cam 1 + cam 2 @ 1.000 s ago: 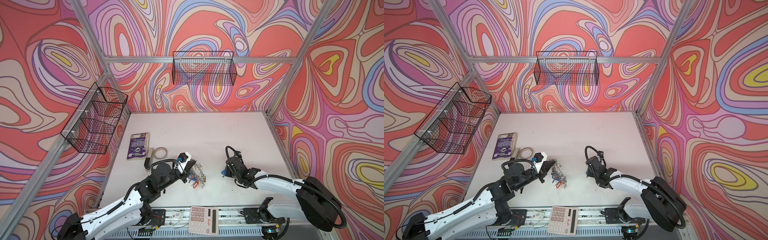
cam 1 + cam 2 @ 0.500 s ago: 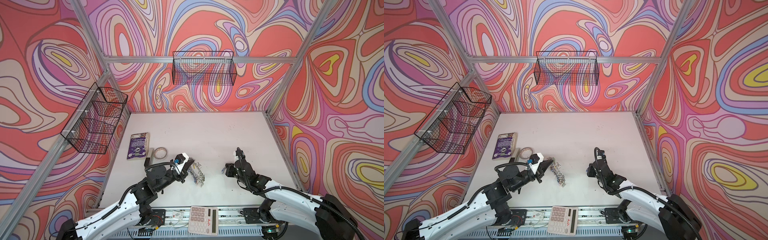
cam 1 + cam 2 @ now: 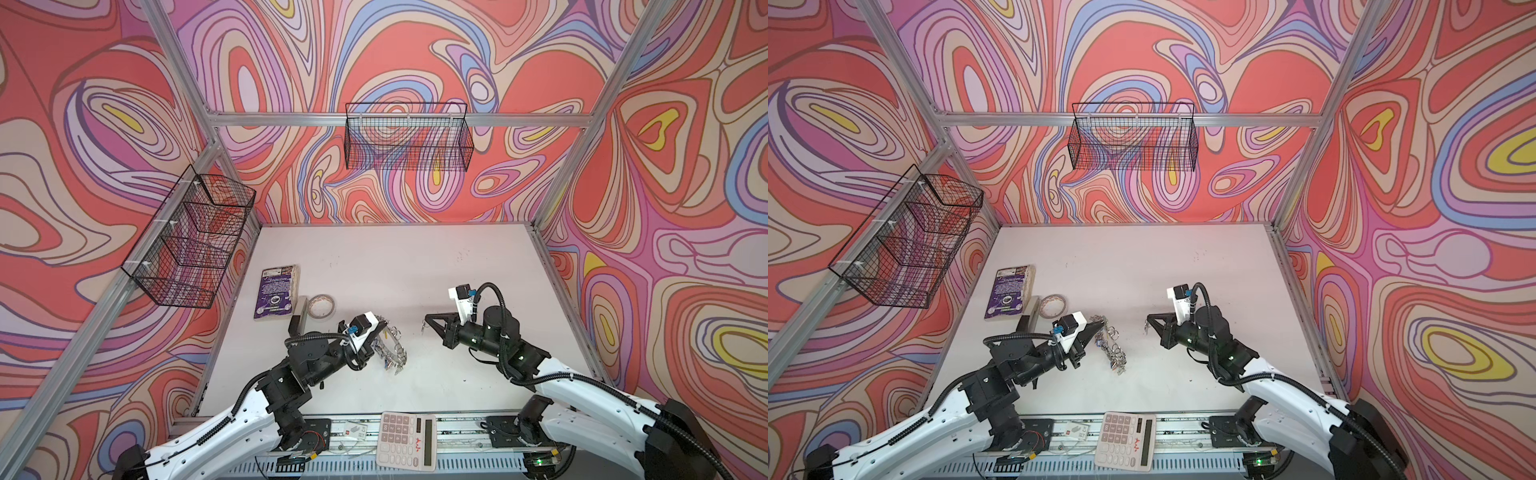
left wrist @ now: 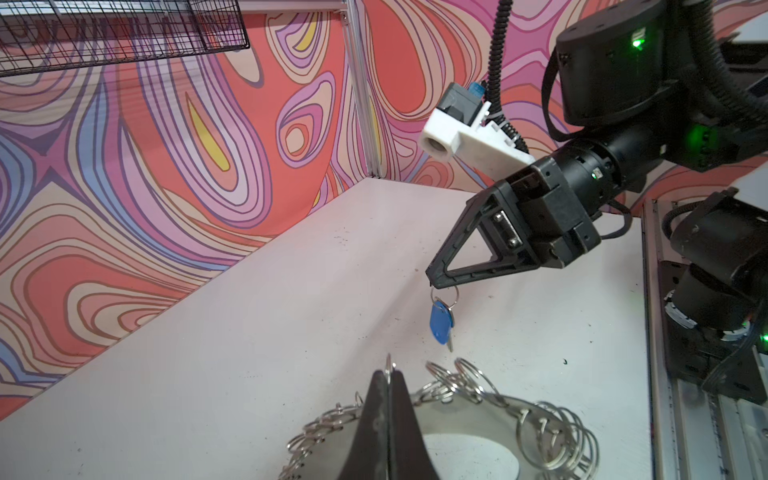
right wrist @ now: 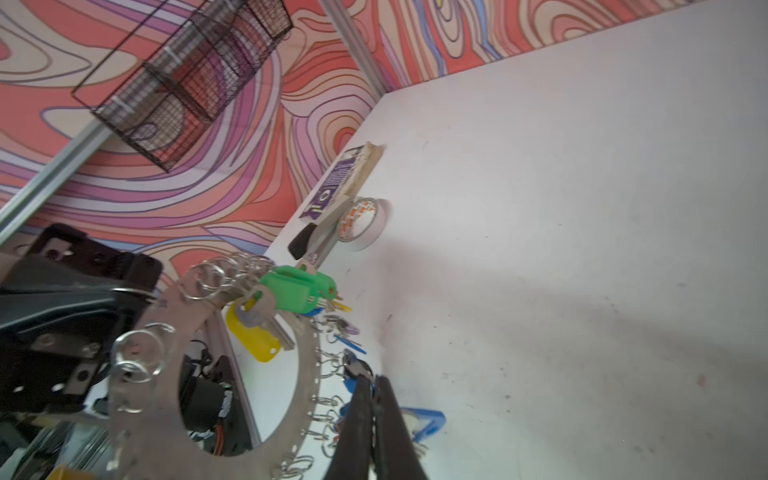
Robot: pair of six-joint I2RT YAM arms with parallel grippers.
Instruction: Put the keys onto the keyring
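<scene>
The keyring (image 4: 469, 419) is a flat grey hoop with small split rings round its rim. It hangs tilted above the table in both top views (image 3: 390, 353) (image 3: 1111, 347). My left gripper (image 4: 390, 374) is shut on one split ring at its rim. In the right wrist view, green-tagged keys (image 5: 291, 291) and a yellow-tagged one (image 5: 253, 336) hang from the hoop (image 5: 137, 411). My right gripper (image 3: 426, 323) is shut on the ring of a blue-tagged key (image 4: 440, 322), which dangles just beyond the keyring. The right gripper's fingers (image 5: 361, 399) partly hide the blue tag (image 5: 424, 422).
At the left of the table lie a purple book (image 3: 276, 291), a translucent tape roll (image 3: 321, 306) and a black-handled tool (image 3: 300, 316). A calculator (image 3: 407, 434) rests on the front rail. Wire baskets hang on the left wall (image 3: 191, 237) and back wall (image 3: 409, 137).
The left gripper has kept the keyring held above the table. The right gripper has risen from the table with the blue-tagged key and swung toward the keyring.
</scene>
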